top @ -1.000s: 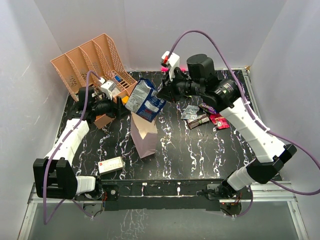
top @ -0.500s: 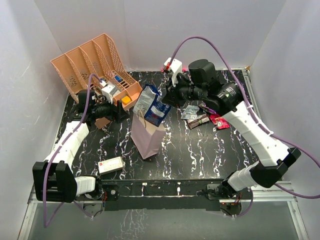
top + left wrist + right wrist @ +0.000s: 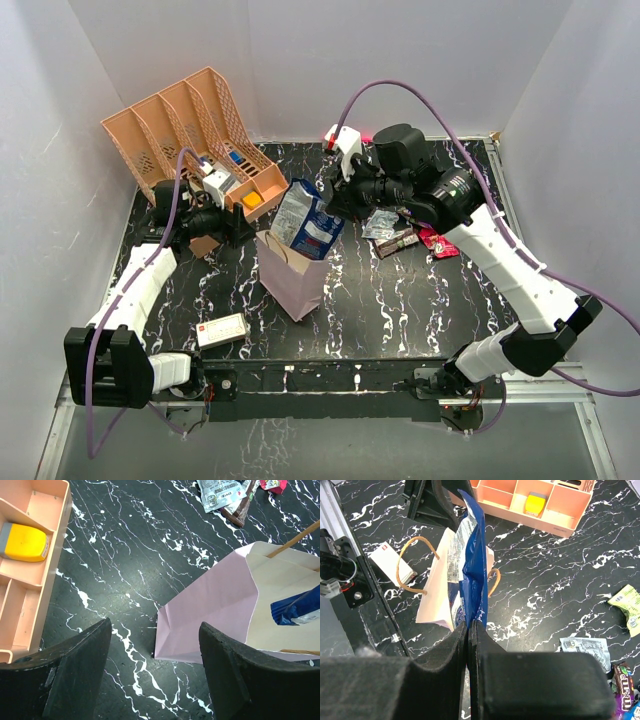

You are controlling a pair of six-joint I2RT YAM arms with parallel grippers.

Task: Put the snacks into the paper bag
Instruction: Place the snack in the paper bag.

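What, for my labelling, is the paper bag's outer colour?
Paper bag: pale mauve-pink, best in left wrist view.

Left tool [image 3: 154, 630] gapes wide, right tool [image 3: 468, 626] is pinched together.

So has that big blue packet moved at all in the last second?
Yes. Seen from above, the blue packet has drifted right, away from the peach organiser, and lower, its bottom end now inside the paper bag's mouth.

At the bottom centre, the right gripper [image 3: 468, 626] pinches the edge of the blue snack packet [image 3: 473, 565], which reaches into the open mouth of the paper bag [image 3: 436, 597]. A peach organiser [image 3: 559, 526] runs along the top, and green [image 3: 626, 605] and silver [image 3: 585, 647] packets lie at the right edge.
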